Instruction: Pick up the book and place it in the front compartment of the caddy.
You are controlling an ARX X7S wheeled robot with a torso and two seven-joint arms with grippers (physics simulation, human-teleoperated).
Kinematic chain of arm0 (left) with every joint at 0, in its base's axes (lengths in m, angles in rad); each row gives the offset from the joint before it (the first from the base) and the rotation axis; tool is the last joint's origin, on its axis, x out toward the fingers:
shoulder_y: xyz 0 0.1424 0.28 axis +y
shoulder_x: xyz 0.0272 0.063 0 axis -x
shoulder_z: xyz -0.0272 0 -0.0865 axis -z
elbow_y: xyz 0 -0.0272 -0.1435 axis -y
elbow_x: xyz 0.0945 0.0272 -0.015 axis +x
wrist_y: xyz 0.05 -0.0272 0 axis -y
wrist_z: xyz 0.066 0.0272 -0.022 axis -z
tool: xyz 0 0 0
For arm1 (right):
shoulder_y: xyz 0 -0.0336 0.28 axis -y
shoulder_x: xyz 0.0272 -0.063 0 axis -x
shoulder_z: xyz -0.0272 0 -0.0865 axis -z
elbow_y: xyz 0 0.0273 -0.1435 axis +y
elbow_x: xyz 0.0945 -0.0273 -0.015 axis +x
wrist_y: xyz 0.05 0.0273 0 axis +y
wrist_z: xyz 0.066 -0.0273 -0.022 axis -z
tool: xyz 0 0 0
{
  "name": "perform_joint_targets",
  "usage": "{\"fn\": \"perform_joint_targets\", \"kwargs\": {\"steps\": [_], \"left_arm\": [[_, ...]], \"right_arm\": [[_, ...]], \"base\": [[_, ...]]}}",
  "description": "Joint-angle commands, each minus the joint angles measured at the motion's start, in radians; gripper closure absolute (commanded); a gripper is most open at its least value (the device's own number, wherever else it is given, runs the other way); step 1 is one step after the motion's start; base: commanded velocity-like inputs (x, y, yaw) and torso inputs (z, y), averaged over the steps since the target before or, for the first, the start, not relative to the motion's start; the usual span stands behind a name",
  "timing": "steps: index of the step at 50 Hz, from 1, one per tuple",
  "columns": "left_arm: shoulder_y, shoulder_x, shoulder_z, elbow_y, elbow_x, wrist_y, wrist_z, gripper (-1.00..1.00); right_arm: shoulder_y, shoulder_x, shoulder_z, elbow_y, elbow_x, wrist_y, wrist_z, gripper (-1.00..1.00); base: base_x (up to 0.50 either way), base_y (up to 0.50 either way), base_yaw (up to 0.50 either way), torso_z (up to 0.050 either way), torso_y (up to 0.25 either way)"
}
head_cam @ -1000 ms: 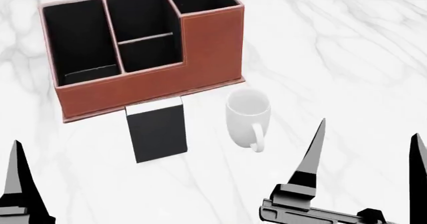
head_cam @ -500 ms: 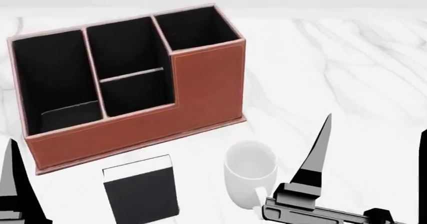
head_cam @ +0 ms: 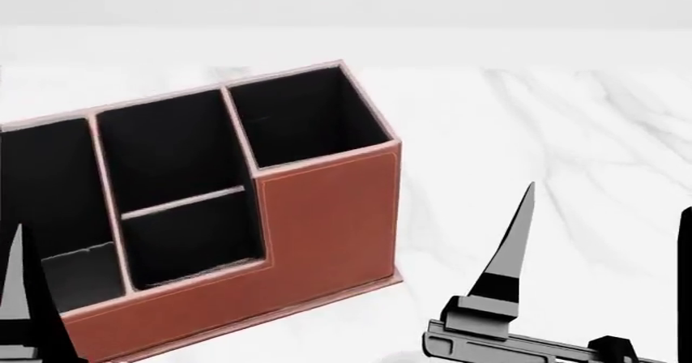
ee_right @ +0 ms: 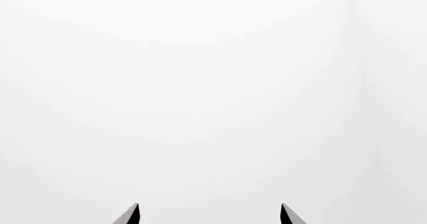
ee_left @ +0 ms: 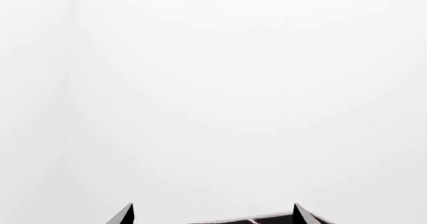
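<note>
The large reddish-brown leather-look caddy (head_cam: 324,225) with pinkish rims and black compartments stands on the white marble table (head_cam: 540,128), while the book is out of sight in every view. Both the left gripper (ee_left: 212,215) and right gripper (ee_right: 209,215) hang empty, fingers spread wide.

Bright, even, diffuse light with no single visible source. In the head view the white marble table (head_cam: 562,136) is nearly overexposed, and the caddy (head_cam: 324,217) casts only a faint soft shadow at its base. Edges render crisp, without blur or lens distortion. Both wrist views are almost wholly washed-out white.
</note>
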Motion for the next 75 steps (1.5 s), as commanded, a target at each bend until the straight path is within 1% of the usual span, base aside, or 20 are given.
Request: {"fn": "perform_joint_targets", "kwargs": {"steps": [1,23,28,31,35,42,45,75], "left_arm": [[-0.002,-0.01,0.008,0.006,-0.008,-0.005,-0.007,-1.0],[-0.004,-0.026,0.016,0.013,-0.017,-0.009,-0.026,-1.0],[-0.005,-0.029,0.015,0.017,-0.022,-0.011,-0.029,-1.0],[-0.005,-0.031,0.013,0.019,-0.029,-0.007,-0.031,-1.0],[-0.005,-0.035,0.014,0.018,-0.034,-0.003,-0.035,-1.0],[-0.004,-0.046,0.017,0.021,-0.04,0.0,-0.045,-1.0],[0.004,-0.052,0.02,0.026,-0.046,0.019,-0.038,-1.0],[-0.001,-0.09,0.043,0.036,-0.073,0.009,-0.068,-1.0]], "right_arm": [[0.0,0.014,-0.01,0.004,0.01,-0.004,0.013,-1.0],[0.0,0.038,-0.019,0.009,0.026,-0.017,0.049,-1.0],[-0.004,0.035,-0.009,0.015,0.043,-0.02,0.059,-1.0],[0.001,0.054,-0.04,0.016,0.0,-0.001,0.072,-1.0],[0.006,0.074,-0.075,0.012,-0.04,0.015,0.082,-1.0],[-0.005,0.049,-0.027,0.014,0.038,-0.019,0.076,-1.0],[-0.003,0.059,-0.036,0.009,0.028,-0.013,0.081,-1.0],[-0.007,0.091,-0.045,0.004,0.064,-0.028,0.096,-1.0]], "base": [[0.5,0.0,0.0,0.0,0.01],[0.5,0.0,0.0,0.0,0.001],[0.0,0.0,0.0,0.0,0.003],[0.0,0.0,0.0,0.0,0.0],[0.0,0.47,0.0,0.0,0.0],[0.0,0.39,0.0,0.0,0.0],[0.0,0.0,0.0,0.007,0.0],[0.0,0.0,0.0,0.048,0.0]]}}
